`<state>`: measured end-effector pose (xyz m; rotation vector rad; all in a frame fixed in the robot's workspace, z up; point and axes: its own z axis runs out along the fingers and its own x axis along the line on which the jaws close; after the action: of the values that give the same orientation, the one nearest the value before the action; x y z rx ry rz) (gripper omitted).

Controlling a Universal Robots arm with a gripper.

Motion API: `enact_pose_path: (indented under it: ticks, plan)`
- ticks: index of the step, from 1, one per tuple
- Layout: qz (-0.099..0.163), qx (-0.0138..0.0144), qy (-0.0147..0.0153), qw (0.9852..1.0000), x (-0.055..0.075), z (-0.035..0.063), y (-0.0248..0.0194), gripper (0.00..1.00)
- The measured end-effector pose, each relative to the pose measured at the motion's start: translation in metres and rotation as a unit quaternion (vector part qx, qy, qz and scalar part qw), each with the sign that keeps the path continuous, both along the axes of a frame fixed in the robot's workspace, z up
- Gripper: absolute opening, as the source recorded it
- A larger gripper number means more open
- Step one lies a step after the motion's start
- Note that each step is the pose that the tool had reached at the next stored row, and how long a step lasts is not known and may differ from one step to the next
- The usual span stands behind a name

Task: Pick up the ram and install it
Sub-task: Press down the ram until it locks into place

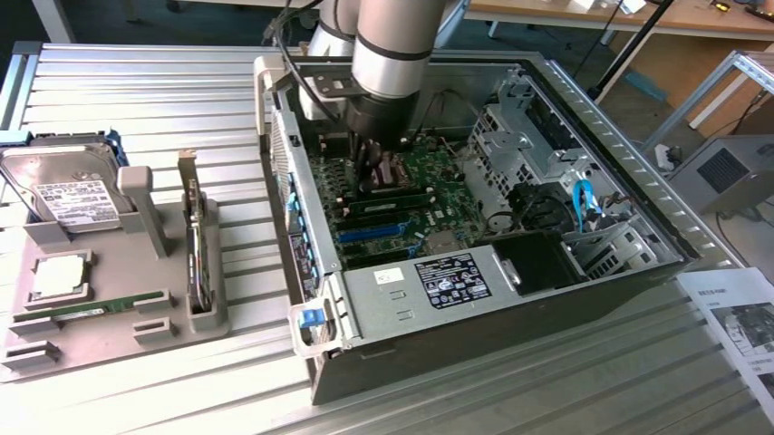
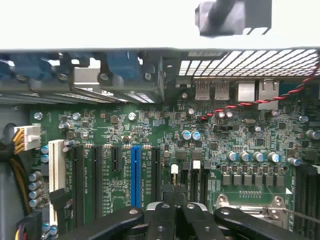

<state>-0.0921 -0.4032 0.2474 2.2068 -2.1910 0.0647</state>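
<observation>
The ram, a thin green stick, is in a motherboard slot by my gripper; another lies in the grey holder tray at the exterior view's left, far from the arm. My gripper is down inside the open computer case, just above the green motherboard. In the wrist view the black fingers sit close together over the motherboard, beside the blue expansion slot. My gripper is shut, and I see nothing between its fingers.
The holder tray also carries a silver hard drive, an upright expansion card and a square chip. Drive cages, black parts and cables crowd the case's right side. A paper sheet lies at the right.
</observation>
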Motion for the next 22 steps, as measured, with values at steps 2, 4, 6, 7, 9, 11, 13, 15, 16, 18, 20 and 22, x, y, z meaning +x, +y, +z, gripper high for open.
enact_pose_path:
  ticks: [2, 4, 6, 7, 9, 11, 13, 15, 16, 18, 20, 22]
  plan:
    - [0.0, -0.0001, 0.0001, 1.0, 0.0, 0.0052, 0.0, 0.11]
    - [0.0, 0.0, 0.0, 1.0, 0.0, 0.0097, 0.0, 0.11]
    - [0.0, 0.0, 0.0, 1.0, 0.0, 0.0144, 0.0, 0.11]
    - [0.0, 0.0, 0.0, 1.0, 0.0, 0.0169, 0.0, 0.11]
    - [0.0, 0.0, 0.0, 1.0, 0.0, 0.0217, 0.0, 0.11]
    - [0.0, -0.0001, 0.0, 1.0, 0.0, 0.0259, 0.0, 0.11]
    - [0.0, 0.0, 0.0, 1.0, 0.0, 0.0307, 0.0, 0.11]
    - [0.0, 0.0, 0.0, 1.0, 0.0, 0.0355, 0.0, 0.11]
    - [0.0, 0.0, 0.0, 1.0, 0.0, 0.0377, 0.0, 0.11]
    - [0.0, 0.0, 0.0, 1.0, 0.0, 0.0424, 0.0, 0.11]
    - [0.0, 0.0, 0.0, 1.0, 0.0, 0.0465, 0.0, 0.11]
    - [0.0, 0.0, 0.0, 1.0, 0.0, 0.051, 0.0, 0.11]
